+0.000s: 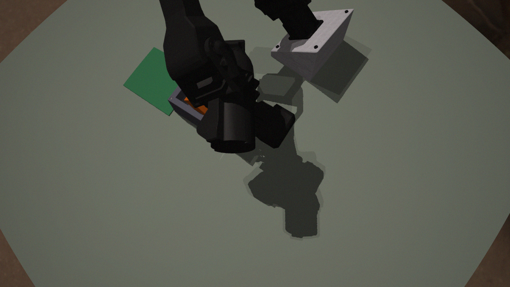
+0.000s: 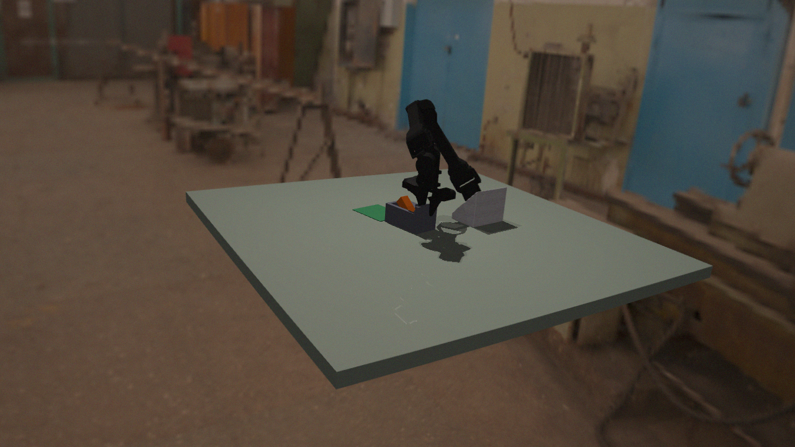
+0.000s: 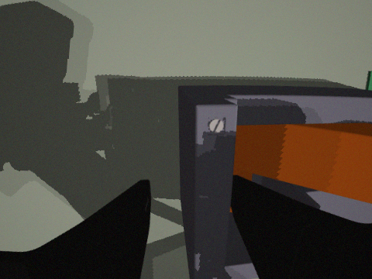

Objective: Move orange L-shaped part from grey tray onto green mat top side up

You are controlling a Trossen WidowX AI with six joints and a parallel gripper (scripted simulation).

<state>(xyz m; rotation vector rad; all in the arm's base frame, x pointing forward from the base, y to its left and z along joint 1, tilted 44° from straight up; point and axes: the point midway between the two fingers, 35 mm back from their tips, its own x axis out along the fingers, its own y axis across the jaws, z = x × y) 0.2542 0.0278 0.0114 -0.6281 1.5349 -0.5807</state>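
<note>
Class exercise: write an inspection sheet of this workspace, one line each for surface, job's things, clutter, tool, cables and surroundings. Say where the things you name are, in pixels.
Surface: grey-green table [image 1: 374,214] [image 2: 472,300], some faint pale marks at the exterior view's near side.
Job's things: orange part [image 1: 200,107] [image 2: 405,203] [image 3: 310,155] tilted, one end above the grey tray [image 1: 187,111] [image 2: 408,221] [image 3: 187,155]; green mat [image 1: 149,78] [image 2: 371,212] [image 3: 370,81] beside the tray.
Clutter: nothing seen on the table.
Tool [image 3: 189,186]: partly open, a finger either side of the tray's end wall, orange part not gripped.
Cables: nothing seen on the table.
Surroundings: blurred workshop, blue doors, benches.
</note>
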